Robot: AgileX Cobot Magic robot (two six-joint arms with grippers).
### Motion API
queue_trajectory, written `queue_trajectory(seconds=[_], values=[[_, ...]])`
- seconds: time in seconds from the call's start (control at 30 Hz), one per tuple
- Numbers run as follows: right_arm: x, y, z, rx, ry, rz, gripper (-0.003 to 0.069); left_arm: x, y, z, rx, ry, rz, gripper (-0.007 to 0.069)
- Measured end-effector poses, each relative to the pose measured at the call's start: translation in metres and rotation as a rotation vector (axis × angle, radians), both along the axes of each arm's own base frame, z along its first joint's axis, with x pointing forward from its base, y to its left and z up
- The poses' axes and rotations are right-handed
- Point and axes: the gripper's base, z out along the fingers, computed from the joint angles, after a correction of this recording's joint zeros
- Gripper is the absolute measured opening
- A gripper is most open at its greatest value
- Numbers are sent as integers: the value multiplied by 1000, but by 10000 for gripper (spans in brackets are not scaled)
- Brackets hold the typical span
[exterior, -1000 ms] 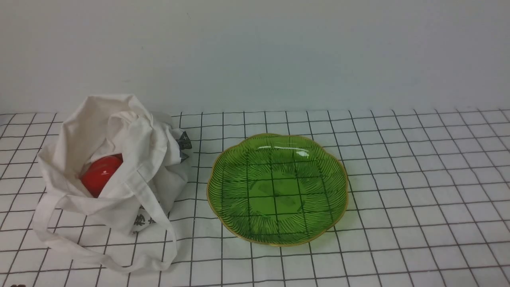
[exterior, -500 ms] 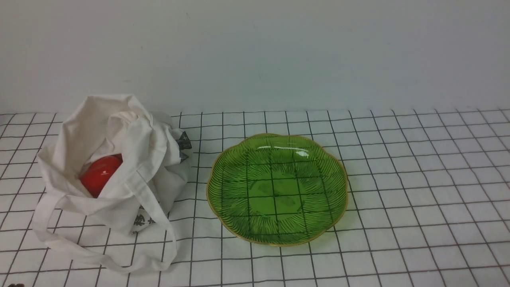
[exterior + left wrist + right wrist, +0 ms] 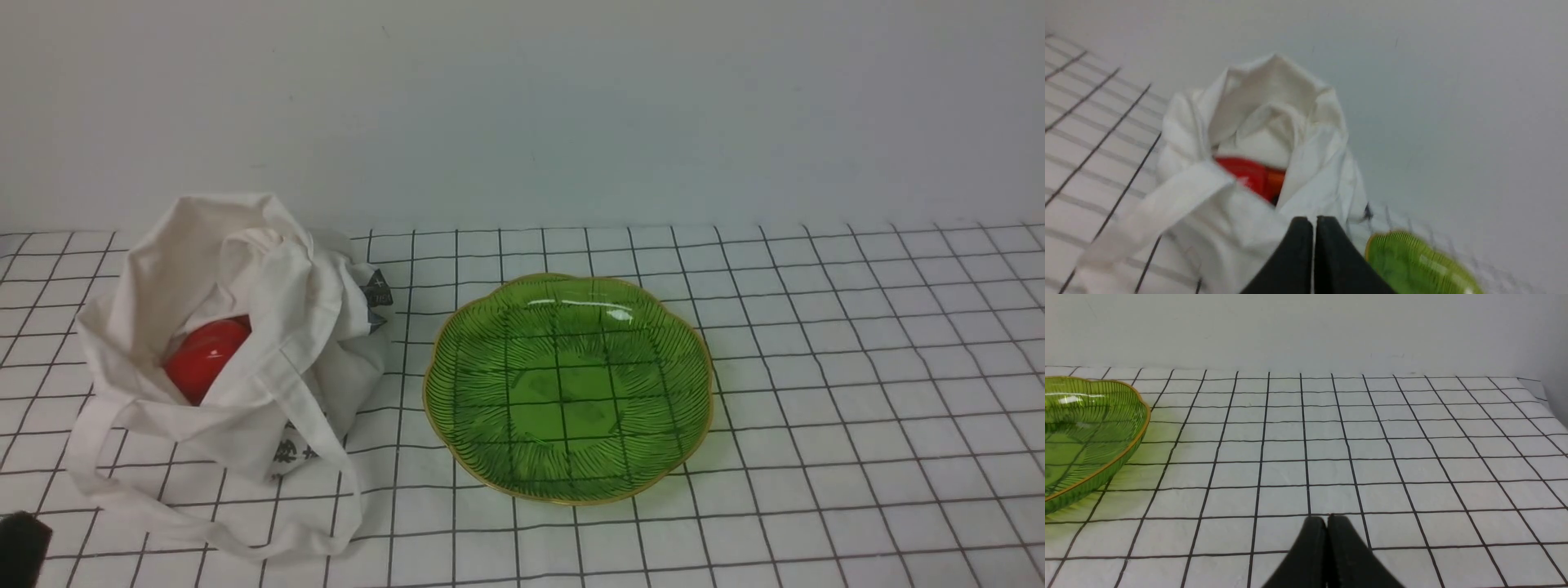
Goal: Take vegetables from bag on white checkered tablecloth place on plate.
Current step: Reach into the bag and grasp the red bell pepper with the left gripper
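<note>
Clenched, the left pincer [image 3: 1314, 222] and right pincer [image 3: 1327, 520] gripped nothing. The glossy red pepper [image 3: 207, 358] nestled in the slouching off-white bag [image 3: 343, 359] toward the table's [image 3: 857, 392] far left corner; the green, gold-rimmed plate [image 3: 569, 392] lay right of it.

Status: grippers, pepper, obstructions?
Left gripper shut; right gripper shut. Red pepper in bag, not yet on plate. Bag folds partly cover it.

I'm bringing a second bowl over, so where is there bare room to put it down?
Widest is the cloth right of the plate. A narrow strip lies between plate and bag. It is crowded at left, with bag, strap and left gripper.
</note>
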Motion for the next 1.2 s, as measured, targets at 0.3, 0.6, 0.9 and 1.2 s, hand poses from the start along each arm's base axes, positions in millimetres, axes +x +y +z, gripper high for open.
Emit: queue_trajectory(seconds=[0.3,0.6,0.9,1.2], values=[[0,0,0,0,0,0,-16,-5,1,96,79,-203,19,-8],[0,0,0,0,0,0,-16,85,-16,144,283,576,-226,-8],[0,0,0,0,0,0,-16,209,-13,142,311,889,-293,-7],[0,0,0,0,0,0,-16,276,5,106,323,1035,-267,-7]])
